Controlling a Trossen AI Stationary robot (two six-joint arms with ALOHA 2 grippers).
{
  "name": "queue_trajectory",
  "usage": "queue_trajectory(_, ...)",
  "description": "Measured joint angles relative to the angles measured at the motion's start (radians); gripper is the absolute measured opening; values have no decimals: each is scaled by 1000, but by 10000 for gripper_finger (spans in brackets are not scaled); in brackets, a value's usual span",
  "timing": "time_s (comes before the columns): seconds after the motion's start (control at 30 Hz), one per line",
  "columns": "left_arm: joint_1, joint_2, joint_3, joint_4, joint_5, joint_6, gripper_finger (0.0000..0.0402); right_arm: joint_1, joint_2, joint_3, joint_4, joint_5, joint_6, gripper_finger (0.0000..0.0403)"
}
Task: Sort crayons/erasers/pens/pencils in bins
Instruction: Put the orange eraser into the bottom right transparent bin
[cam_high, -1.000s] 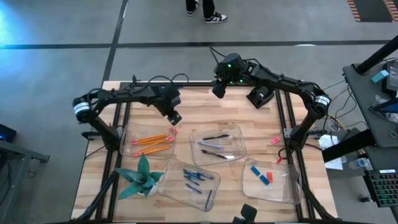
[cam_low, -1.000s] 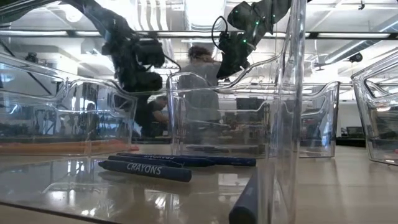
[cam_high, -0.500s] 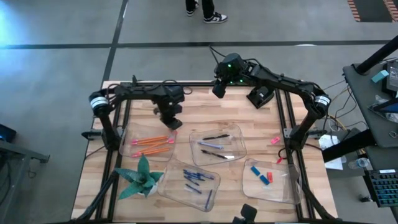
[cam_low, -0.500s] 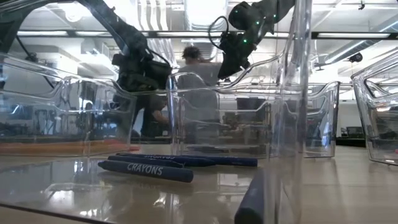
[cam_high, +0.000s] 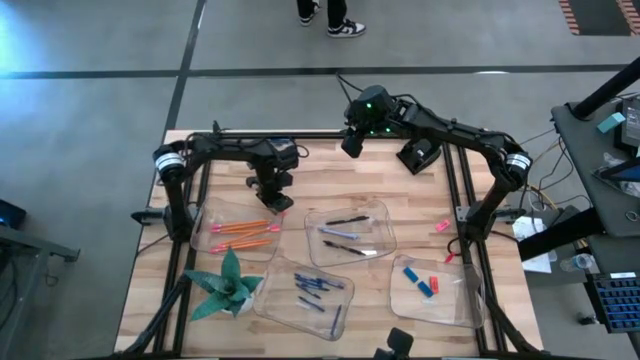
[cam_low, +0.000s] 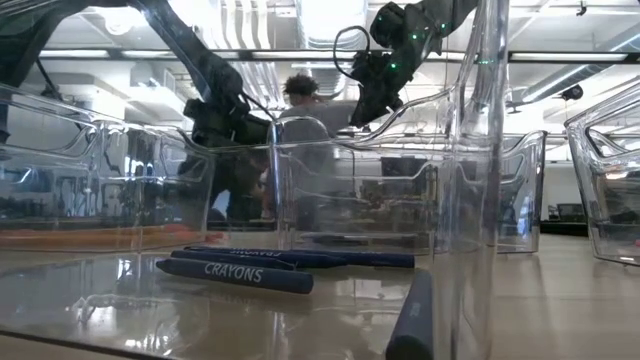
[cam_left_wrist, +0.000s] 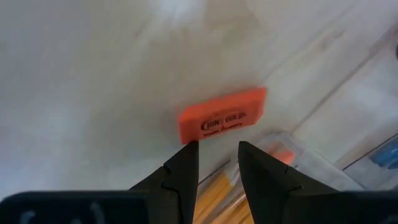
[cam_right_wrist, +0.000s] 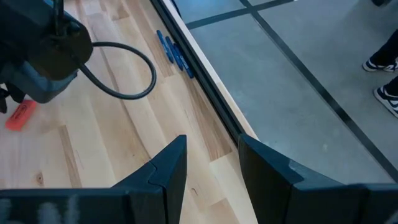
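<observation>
An orange-red eraser (cam_left_wrist: 222, 116) lies flat on the bare wood just beyond the far right corner of the pencil bin (cam_high: 240, 228); it also shows in the high view (cam_high: 278, 210). My left gripper (cam_left_wrist: 217, 155) is open and points down right over it, fingertips at the eraser's near edge; I cannot tell whether they touch it. My right gripper (cam_right_wrist: 211, 155) is open and empty, high over the table's far edge (cam_high: 352, 142). Orange pencils (cam_high: 243, 232) lie in their bin.
The other bins hold dark pens (cam_high: 350, 232), blue crayons (cam_high: 312, 290) and erasers (cam_high: 430, 286). A green paper plant (cam_high: 228, 285) stands at front left. A loose pink eraser (cam_high: 442, 226) lies at right. Blue sticks (cam_right_wrist: 171, 50) lie by the far edge.
My left arm's elbow has swung toward the table's right while its gripper has stayed over the orange-red eraser, turning from a slant to point more straight down and sinking a little. The eraser has not moved.
</observation>
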Motion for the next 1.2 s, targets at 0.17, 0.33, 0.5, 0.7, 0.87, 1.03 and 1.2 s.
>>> queue_trajectory(0.17,0,10,0,24,-16,5,99,0,0,0,0,0,0,137)
queue_trajectory(0.33,-1,10,29,92,-55,44,99,0,0,0,0,0,0,137)
queue_trajectory(0.5,0,10,74,168,-93,141,99,0,0,0,0,0,0,137)
queue_trajectory(0.7,0,-7,110,112,-97,268,99,0,0,0,0,0,0,137)
queue_trajectory(0.87,-2,-65,133,104,-103,295,99,0,0,0,0,0,0,137)
queue_trajectory(1.03,-2,-67,130,145,-311,-2,99,0,0,0,0,0,0,137)
queue_trajectory(1.2,-4,-67,120,142,-363,-131,99,0,0,0,0,1,0,137)
